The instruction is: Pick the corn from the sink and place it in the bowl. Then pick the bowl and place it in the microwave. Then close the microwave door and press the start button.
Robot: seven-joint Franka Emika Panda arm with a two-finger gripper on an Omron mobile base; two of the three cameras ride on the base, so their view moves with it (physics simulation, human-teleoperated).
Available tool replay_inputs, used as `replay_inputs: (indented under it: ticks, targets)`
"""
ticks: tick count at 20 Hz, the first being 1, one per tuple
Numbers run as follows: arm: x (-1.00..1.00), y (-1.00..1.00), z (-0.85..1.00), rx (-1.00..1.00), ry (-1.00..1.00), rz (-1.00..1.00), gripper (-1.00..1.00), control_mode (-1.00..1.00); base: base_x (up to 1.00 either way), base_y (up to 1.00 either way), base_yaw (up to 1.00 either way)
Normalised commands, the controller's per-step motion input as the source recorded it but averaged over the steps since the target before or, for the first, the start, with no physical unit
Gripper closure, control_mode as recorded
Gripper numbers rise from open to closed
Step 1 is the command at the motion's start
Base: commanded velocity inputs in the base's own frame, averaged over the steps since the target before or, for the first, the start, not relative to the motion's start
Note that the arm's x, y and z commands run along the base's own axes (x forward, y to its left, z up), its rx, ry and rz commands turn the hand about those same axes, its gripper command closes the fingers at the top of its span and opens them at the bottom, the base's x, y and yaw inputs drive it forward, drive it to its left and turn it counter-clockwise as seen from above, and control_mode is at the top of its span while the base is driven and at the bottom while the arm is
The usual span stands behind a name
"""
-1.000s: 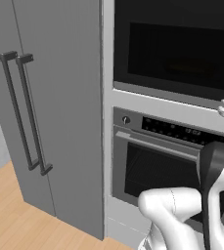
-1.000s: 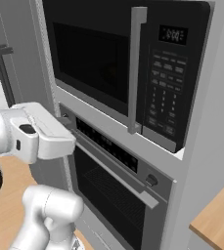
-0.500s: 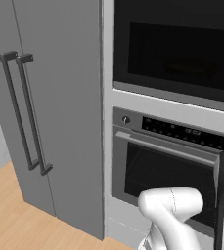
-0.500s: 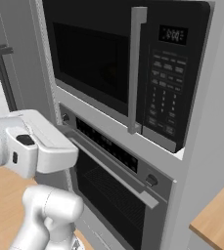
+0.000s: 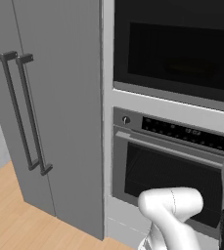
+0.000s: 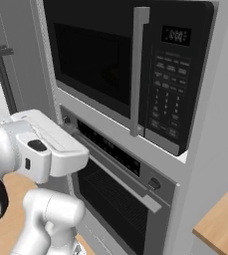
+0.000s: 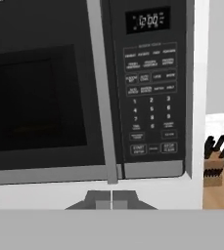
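Observation:
The microwave (image 6: pixel 95 64) is built into the wall, and its black microwave door (image 7: pixel 40 93) is shut, with the grey vertical handle (image 7: pixel 101 93) beside the keypad (image 7: pixel 150 97). The start button (image 7: pixel 138 149) sits low in the keypad's left column. My gripper (image 7: pixel 112 200) is shut and empty; it hangs back from the front, below the handle's lower end. The white hand (image 6: pixel 56 144) hovers in front of the oven's control strip. The microwave's dark window (image 5: pixel 177 49) shows above the oven. The sink is out of view.
A wider oven (image 5: pixel 167 166) with a knob and a control strip sits under the microwave. A tall grey cabinet door with double handles (image 5: pixel 25 112) stands to the left. A knife block (image 7: pixel 213 163) rests on a wooden counter (image 6: pixel 220 224) to the right.
The hand has moved to the right along the microwave front, leaving the left base view's right edge. The gripper stays shut.

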Motion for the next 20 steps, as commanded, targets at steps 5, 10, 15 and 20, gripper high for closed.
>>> replay_inputs:
  ticks: [5, 10, 15, 20]
  targets:
    - [0.19, -0.21, -0.15, 0.00, -0.08, 0.11, 1.00, -1.00, 0.00, 0.00, 0.00]
    - [0.00, -0.28, -0.18, 0.00, -0.09, 0.11, 1.00, -1.00, 0.00, 0.00, 0.00]
    - [0.00, -0.06, -0.25, 0.00, -0.08, 0.04, 1.00, -1.00, 0.00, 0.00, 0.00]
    - [0.17, -0.11, -0.19, 0.00, -0.01, 0.00, 1.00, -1.00, 0.00, 0.00, 0.00]
